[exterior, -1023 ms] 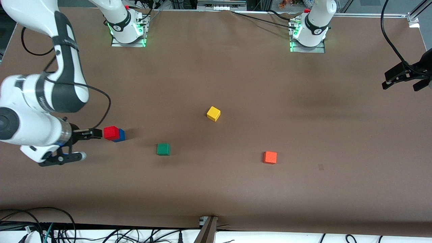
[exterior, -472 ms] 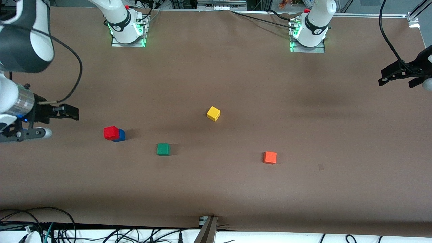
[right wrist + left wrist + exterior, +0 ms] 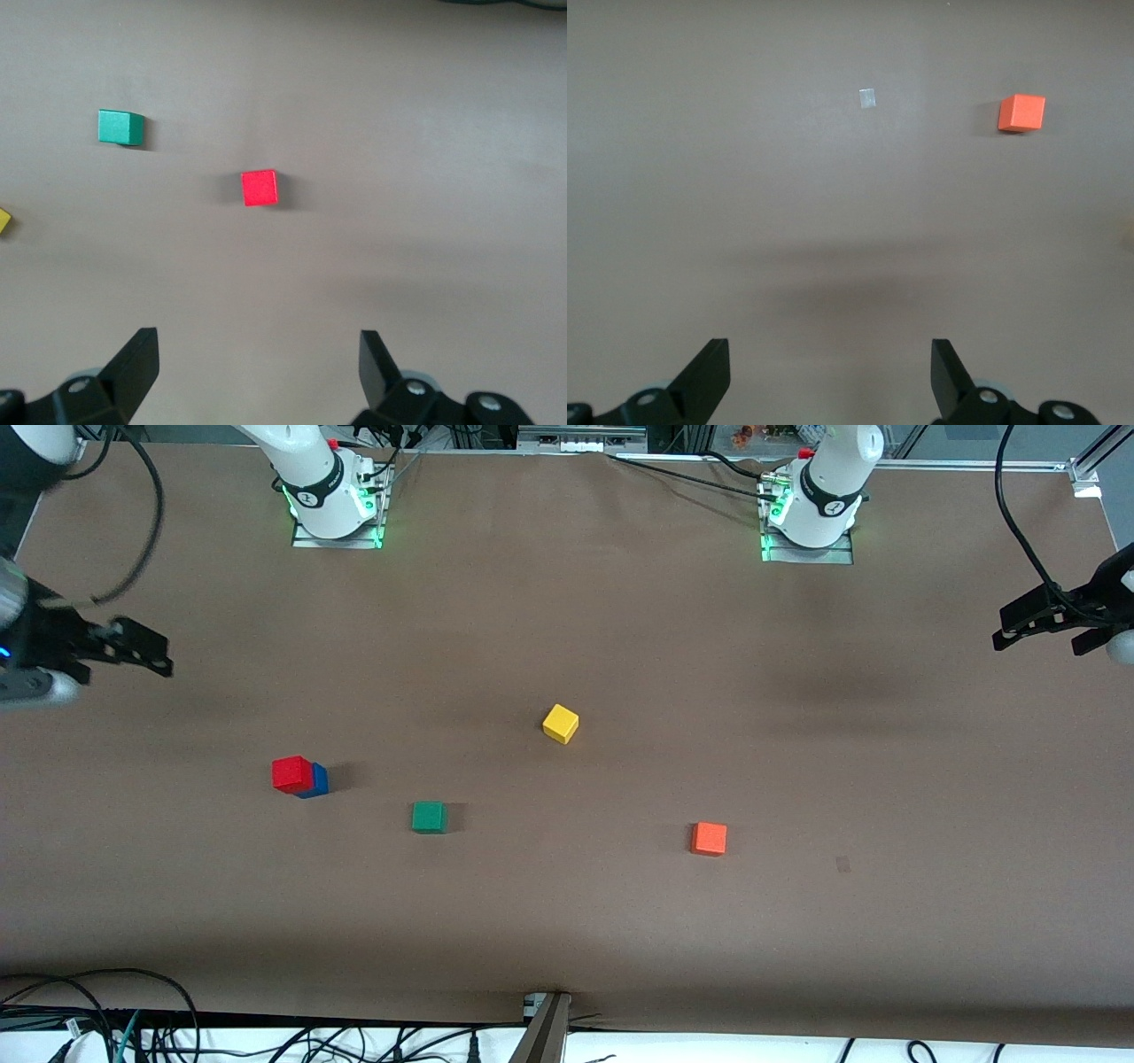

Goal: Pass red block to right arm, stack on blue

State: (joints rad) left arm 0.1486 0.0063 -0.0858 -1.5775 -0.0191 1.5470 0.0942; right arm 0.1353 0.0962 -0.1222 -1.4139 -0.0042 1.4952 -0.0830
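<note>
The orange cube (image 3: 709, 839) and green cube (image 3: 429, 817) lie nearer the camera than the red block (image 3: 291, 773), which sits on the blue cube (image 3: 318, 780) (yellow cube (image 3: 560, 723) farther). Right gripper (image 3: 146, 654) hovers near that stack's end, jaws spread; left gripper (image 3: 1054, 627) waits, spread, well apart.

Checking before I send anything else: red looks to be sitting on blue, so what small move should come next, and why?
Probably none on the blocks: just park the right gripper, open and empty, up over the table's right-arm end. The red block sits on the blue, untouched. The left gripper waits, open, at its own end.
</note>
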